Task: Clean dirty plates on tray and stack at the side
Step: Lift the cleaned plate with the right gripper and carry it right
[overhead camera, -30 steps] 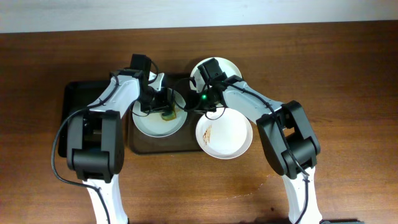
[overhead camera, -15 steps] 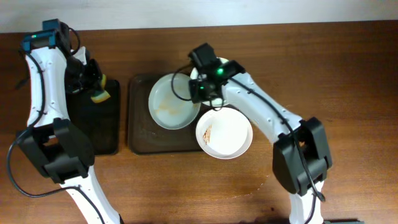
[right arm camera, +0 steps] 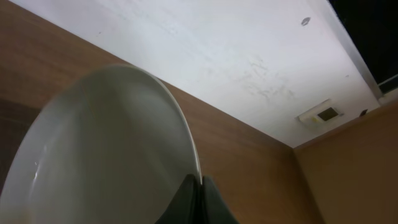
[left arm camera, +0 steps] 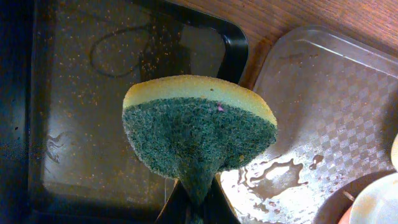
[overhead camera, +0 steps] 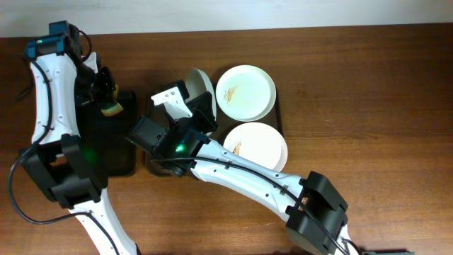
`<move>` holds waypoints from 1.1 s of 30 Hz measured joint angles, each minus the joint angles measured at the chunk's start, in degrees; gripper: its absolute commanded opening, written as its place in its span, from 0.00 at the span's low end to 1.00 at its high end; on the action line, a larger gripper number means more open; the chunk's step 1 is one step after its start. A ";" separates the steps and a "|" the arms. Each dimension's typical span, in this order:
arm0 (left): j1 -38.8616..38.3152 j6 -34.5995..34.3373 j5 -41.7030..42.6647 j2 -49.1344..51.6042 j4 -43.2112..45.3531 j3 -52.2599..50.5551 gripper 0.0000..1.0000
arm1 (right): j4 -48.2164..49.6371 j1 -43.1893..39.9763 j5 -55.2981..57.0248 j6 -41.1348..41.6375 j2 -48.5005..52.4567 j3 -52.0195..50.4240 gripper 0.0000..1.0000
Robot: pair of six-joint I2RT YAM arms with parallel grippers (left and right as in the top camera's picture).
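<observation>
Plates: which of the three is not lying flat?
The plate clamped in the right gripper, tilted nearly on edge. The far plate and the near plate lie flat, smears facing up.

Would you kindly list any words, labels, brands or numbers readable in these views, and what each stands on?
None: no text can be read in any view.
The sponge, the black tray, the brownish tray and the plates carry no print.
The white mount on the right wrist shows small dark marks, too small to read.
</observation>
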 measured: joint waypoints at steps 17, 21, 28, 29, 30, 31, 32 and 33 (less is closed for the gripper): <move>0.00 0.00 -0.02 0.00 1.60 -0.20 0.01 | -16.09 -35.21 -86.82 2.23 -1.70 0.50 0.51; 0.00 0.00 -0.02 0.00 1.73 -0.20 0.01 | -19.50 -31.30 -90.38 3.54 4.52 0.44 0.52; 0.00 0.00 -0.02 0.00 1.77 -0.20 0.01 | -13.64 -25.99 -82.31 6.27 7.39 -3.89 0.04; 0.00 0.00 -0.02 0.00 1.92 -0.20 0.01 | -13.29 -25.99 -82.29 6.64 7.39 -3.91 0.04; 0.00 0.00 -0.02 0.00 1.92 -0.20 0.01 | -12.70 -25.99 -82.09 6.88 7.39 -3.91 0.04; 0.00 0.00 -0.02 0.00 2.01 -0.20 0.02 | -12.55 -25.99 -82.09 6.71 7.39 -3.91 0.04; 0.00 0.00 -0.02 0.00 2.21 -0.20 0.01 | -12.22 -25.99 -82.07 6.67 7.41 -3.91 0.04; 0.00 0.00 -0.02 0.00 2.38 -0.20 0.02 | -12.02 -25.99 -82.07 6.62 7.41 -3.91 0.04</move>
